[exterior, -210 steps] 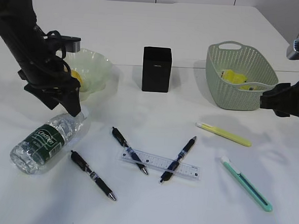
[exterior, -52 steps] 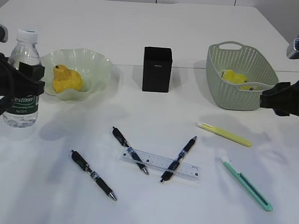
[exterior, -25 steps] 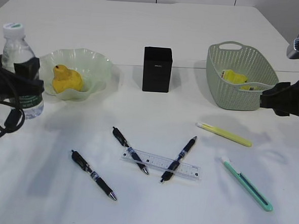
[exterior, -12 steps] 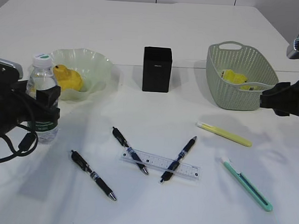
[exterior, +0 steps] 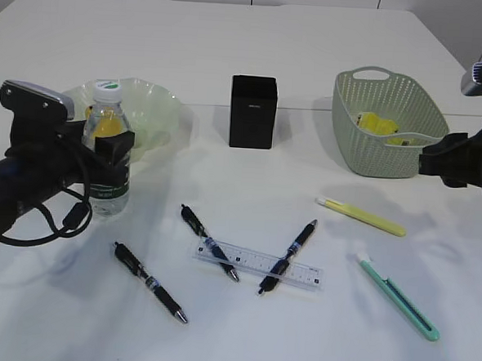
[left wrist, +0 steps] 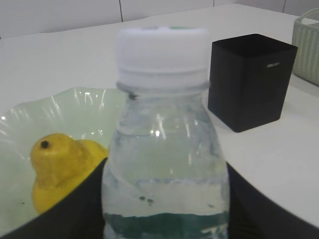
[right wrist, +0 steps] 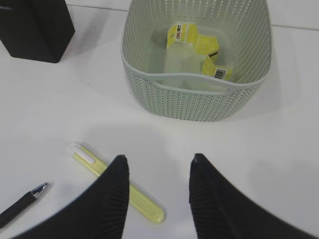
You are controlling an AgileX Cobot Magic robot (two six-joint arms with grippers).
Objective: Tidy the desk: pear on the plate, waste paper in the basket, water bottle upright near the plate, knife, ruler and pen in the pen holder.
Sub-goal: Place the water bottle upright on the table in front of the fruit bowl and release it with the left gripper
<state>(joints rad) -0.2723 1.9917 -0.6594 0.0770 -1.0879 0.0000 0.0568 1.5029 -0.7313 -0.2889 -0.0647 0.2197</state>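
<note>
Holding the water bottle (exterior: pixel 108 158) upright, my left gripper (exterior: pixel 104 152) is clenched around its labelled middle, just in front of the plate (exterior: pixel 159 110) at the left of the desk (exterior: pixel 258 34). Its base looks to be on or just above the tabletop; I cannot tell which. Half a second ago the bottle was further left and nearer the front edge; since then I have carried it right, toward the plate. The clear plastic is thin, smooth and partly filled, so it will likely feel light, a little slippery and squashy; the label band is the steadiest place to take hold. The pear (left wrist: pixel 60 167) lies on the plate behind it.

Moving right, the black pen holder (exterior: pixel 253 111) stands empty-looking at centre. In front lie three pens and the clear ruler (exterior: pixel 256 262), two pens (exterior: pixel 288 254) crossing it. Further right lie a yellow highlighter (exterior: pixel 362 216) and the green knife (exterior: pixel 399 296). The basket (exterior: pixel 385 161) holds the waste paper (right wrist: pixel 192 39). My right gripper (right wrist: pixel 157 186) hovers released and empty, unmoved, near the basket.
</note>
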